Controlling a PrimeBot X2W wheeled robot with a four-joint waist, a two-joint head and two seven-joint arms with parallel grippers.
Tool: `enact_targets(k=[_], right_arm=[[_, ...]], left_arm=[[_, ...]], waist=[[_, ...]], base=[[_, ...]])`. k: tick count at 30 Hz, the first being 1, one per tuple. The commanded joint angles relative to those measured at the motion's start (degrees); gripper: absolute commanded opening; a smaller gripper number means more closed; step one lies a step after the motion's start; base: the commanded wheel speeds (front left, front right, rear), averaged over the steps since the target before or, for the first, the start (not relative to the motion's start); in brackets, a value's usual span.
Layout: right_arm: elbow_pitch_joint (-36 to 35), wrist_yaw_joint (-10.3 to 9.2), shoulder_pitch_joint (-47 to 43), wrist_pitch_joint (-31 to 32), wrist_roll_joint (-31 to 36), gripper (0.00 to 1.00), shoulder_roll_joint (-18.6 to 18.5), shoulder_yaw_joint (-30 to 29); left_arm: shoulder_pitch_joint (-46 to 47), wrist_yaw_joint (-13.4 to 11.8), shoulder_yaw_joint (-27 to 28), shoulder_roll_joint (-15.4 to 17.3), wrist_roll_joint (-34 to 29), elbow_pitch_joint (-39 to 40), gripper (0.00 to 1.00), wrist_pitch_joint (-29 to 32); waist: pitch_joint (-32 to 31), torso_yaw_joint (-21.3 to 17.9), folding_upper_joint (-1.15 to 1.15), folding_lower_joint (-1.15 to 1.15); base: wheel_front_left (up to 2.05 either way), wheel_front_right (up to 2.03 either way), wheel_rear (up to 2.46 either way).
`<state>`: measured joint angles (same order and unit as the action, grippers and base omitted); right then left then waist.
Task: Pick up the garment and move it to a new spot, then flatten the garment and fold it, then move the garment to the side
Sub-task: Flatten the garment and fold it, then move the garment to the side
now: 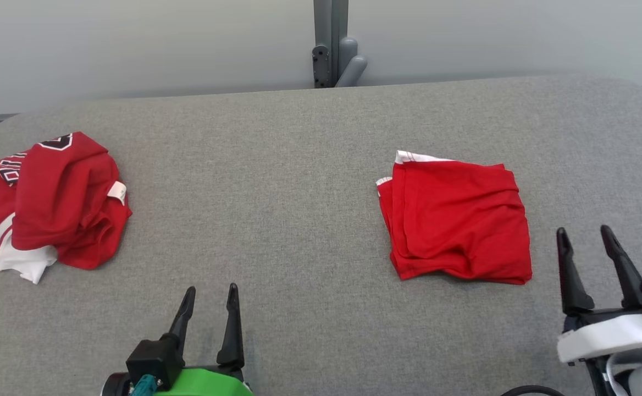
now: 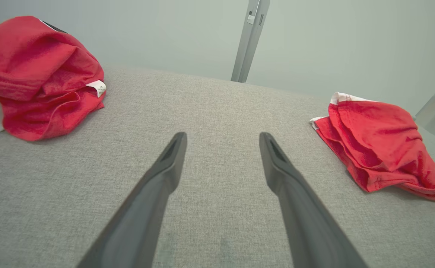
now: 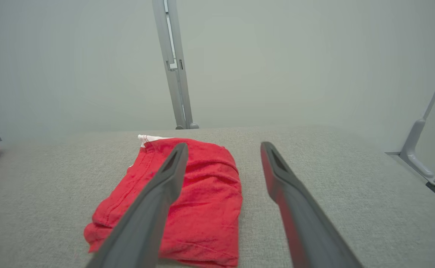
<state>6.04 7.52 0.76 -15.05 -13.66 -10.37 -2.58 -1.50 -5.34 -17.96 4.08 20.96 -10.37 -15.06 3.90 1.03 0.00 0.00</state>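
- The folded red garment (image 1: 455, 220) lies on the grey table (image 1: 299, 231) at 3 o'clock.
- A crumpled jersey (image 1: 51, 203) sits at 9 o'clock, well apart.
- The left end effector (image 1: 211, 287), at 6 o'clock, is released, fingers spread.
- The right end effector (image 1: 583, 230), at 4 o'clock, is released, just beside the garment and apart from it.

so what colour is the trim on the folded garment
White trim on the red folded garment; best in head view.
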Motion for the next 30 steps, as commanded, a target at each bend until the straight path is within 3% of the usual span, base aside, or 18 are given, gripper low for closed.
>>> enact_targets(k=[1, 9, 22, 26, 30], right_arm=[[-1.0, -0.07, -2.1, -0.2, 1.2, 1.00, 1.2, -3.1], [1.3, -0.07, -7.5, -0.2, 4.9, 1.00, 3.2, -10.7], [3.6, -0.07, -5.7, -0.2, 4.3, 1.00, 3.0, -10.7], [4.4, -0.07, -4.5, -0.2, 1.3, 1.00, 3.3, -10.5], [7.8, -0.07, 0.3, 2.7, -6.6, 1.00, 1.2, -7.1]], left_arm=[[-1.3, 0.5, 1.2, 0.1, -1.3, 0.5, 1.00, -0.1], [-4.2, 3.2, 6.4, -0.1, -5.6, 0.6, 1.00, -0.1], [-4.8, 6.0, 10.9, -0.9, -8.8, 0.1, 1.00, -0.1], [-4.2, 6.2, 11.4, -1.1, -8.7, 0.7, 1.00, -0.1], [-3.0, 6.0, 11.1, -1.2, -8.0, 1.7, 1.00, -0.1]], waist=[[-0.8, 0.6, 0.00, 0.00], [-2.1, 1.5, 0.00, 0.00], [-2.0, 2.2, 0.00, 0.00], [-1.1, 2.5, 0.00, 0.00], [1.2, 2.9, 0.00, 0.00]], base=[[0.00, 0.00, 0.00], [0.00, 0.00, 0.00], [0.00, 0.00, 0.00], [0.00, 0.00, 0.00], [0.00, 0.00, 0.00]])
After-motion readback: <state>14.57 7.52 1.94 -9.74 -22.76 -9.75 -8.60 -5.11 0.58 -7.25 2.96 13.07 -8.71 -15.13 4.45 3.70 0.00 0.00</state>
